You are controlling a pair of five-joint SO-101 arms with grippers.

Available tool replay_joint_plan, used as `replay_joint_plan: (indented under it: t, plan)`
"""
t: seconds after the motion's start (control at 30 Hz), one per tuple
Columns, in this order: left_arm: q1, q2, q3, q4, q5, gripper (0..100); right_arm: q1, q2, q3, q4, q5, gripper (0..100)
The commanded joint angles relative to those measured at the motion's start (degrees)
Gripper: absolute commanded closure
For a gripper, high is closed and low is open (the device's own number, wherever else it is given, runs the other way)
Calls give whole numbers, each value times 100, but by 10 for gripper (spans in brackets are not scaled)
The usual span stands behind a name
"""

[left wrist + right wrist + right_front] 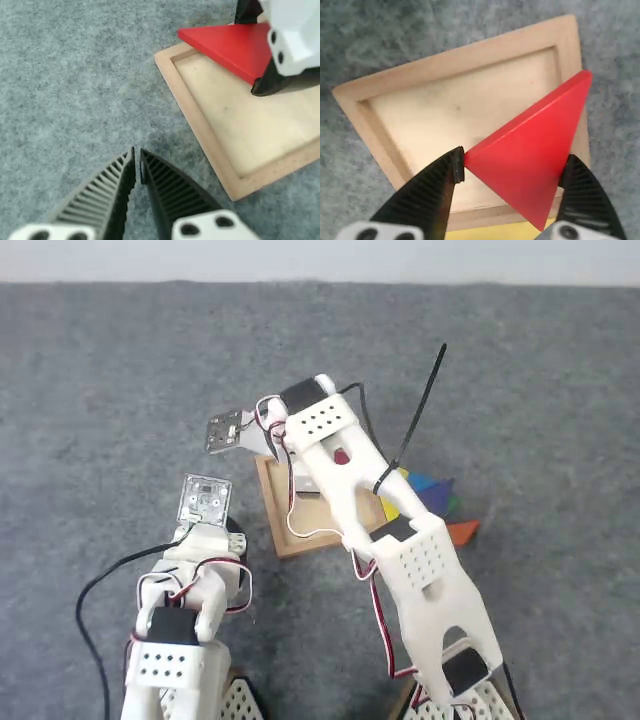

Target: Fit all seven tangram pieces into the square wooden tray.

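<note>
Right wrist view has the right claw (515, 167) pinching the red triangle (535, 150) by a corner and the opposite edge over the wooden tray (445, 62). One corner of the triangle juts past the tray's rim, so it likely has to shift inward over the bare tray floor before lowering. Empty and pressed together, the left claw (138, 162) hangs over the grey worktop (65, 75) just outside the tray. The other pieces (440, 502) lie beside the tray, on the right arm's side.
</note>
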Motion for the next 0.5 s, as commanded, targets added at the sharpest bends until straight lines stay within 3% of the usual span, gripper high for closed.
replay_joint_plan:
  t: [0.0, 0.1, 0.33, 0.47]
  plan:
    - [-26, -70, -48, 9, 35, 986, -31, -110, -35, 22, 580, 731]
    - [-26, -70, -48, 9, 35, 986, -31, -92, -9, 251, 923, 723]
    - [-26, -70, -48, 9, 35, 986, 57, -110, -44, 409, 1090, 560]
    - [-26, -70, -48, 9, 35, 986, 145, -163, -53, 400, 1099, 557]
